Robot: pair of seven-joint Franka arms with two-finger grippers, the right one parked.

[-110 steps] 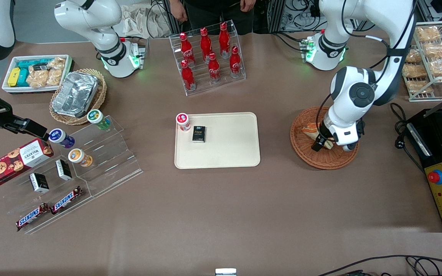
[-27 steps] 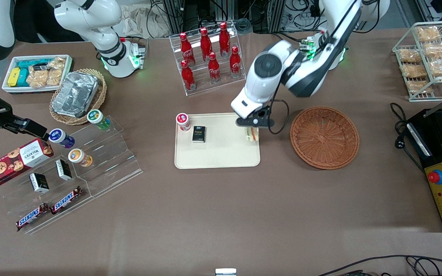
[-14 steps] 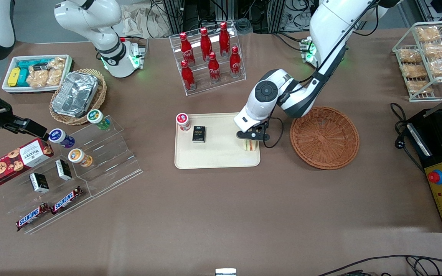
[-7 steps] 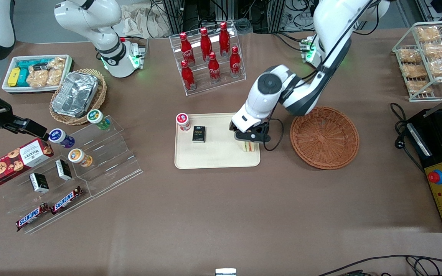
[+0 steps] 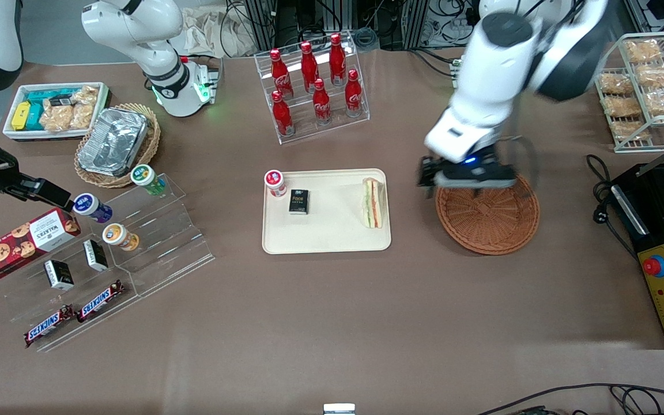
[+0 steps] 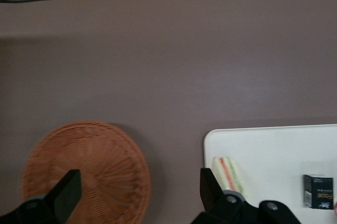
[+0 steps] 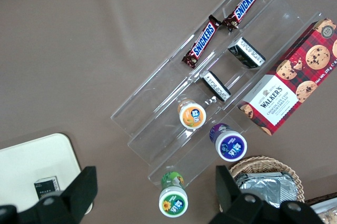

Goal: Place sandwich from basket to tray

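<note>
The small triangular white-bread sandwich shows orange-red and green filling stripes — it lies at 3 o'clock on the flat cream-beige rectangular plastic tray. The round woven wicker basket is reddish-brown; the black two-finger gripper hangs over its 12 o'clock rim.

Cola bottles in my rack at the table's back edge, cookie box and Snickers bars toward the parked arm's end.

Your light was even and bright from overhead, shadows soft. The gripper blurred in motion above the basket; your wrist view looked soft throughout.
</note>
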